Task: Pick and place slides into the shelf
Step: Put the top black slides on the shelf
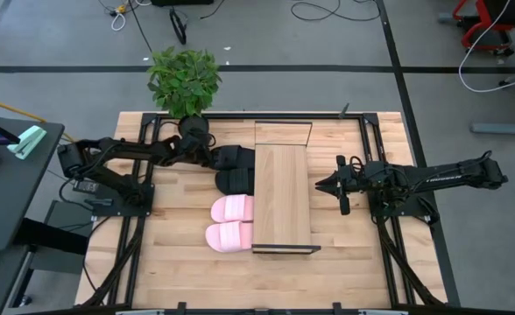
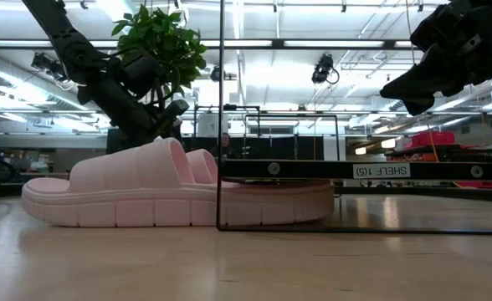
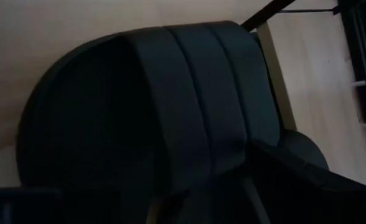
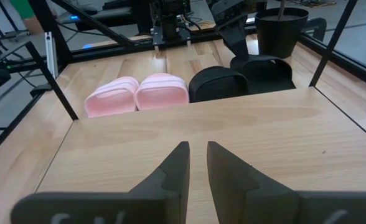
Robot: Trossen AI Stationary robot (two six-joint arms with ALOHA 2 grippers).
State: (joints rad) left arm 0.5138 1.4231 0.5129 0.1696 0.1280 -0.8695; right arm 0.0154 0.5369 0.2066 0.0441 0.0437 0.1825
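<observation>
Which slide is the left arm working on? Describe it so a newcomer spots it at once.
Start at the long light-wood shelf board on its black metal frame in the table's middle. Four slides line its left edge. It is the black open-toe slide sandal at the row's end nearest the potted green plant, the only one under the left gripper.

So the shelf [image 1: 282,197] sits mid-worktop [image 1: 179,262], running front to back. All four slides are lined up along its left edge, heels tucked under the board: two slides [image 1: 234,168] toward the back, the other two slides [image 1: 229,222] nearer the front, side by side. A potted plant [image 1: 185,80] stands at the back edge, left of the shelf. The left tool [image 1: 215,158] is right at the rearmost slide, and the right tool [image 1: 323,185] hangs just off the shelf's right edge.
</observation>
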